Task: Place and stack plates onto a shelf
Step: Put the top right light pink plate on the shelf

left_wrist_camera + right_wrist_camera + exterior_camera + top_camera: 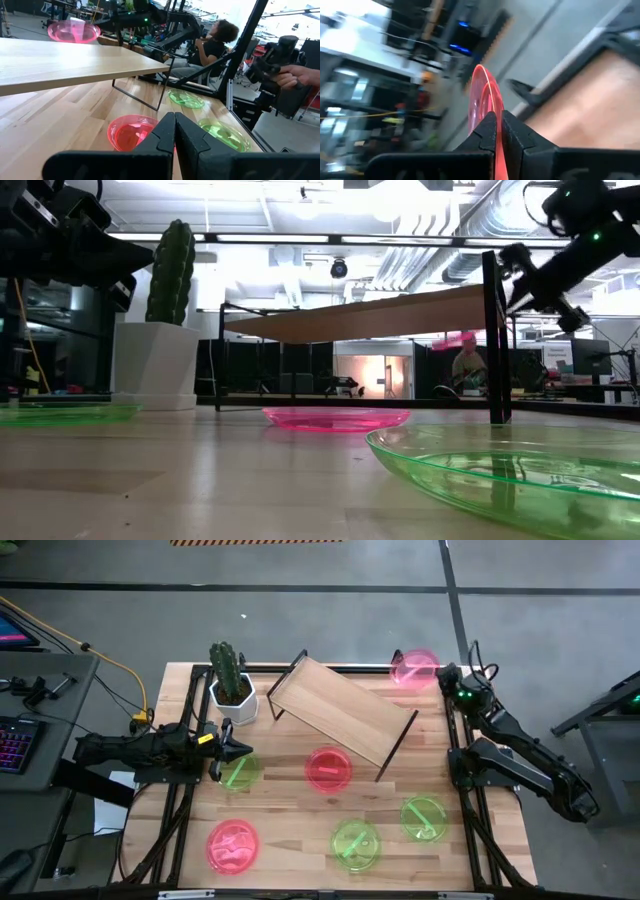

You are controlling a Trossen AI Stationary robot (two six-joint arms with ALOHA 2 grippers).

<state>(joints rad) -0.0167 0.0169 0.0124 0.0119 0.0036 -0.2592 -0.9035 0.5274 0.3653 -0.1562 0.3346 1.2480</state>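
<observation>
Near the tabletop's far right corner, the right claw (437,671) pinches a translucent neon pink plate (414,668) by its thin rim, beside the light wood shelf (345,711) with black metal legs. Toward the left edge, the left claw (240,749) hovers pressed together over a round green plate (240,773).

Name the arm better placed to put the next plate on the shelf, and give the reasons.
Right. Its gripper is shut on a pink plate held up near the shelf's far end. The left gripper is shut, holds nothing, and hovers by a green plate on the table.
</observation>
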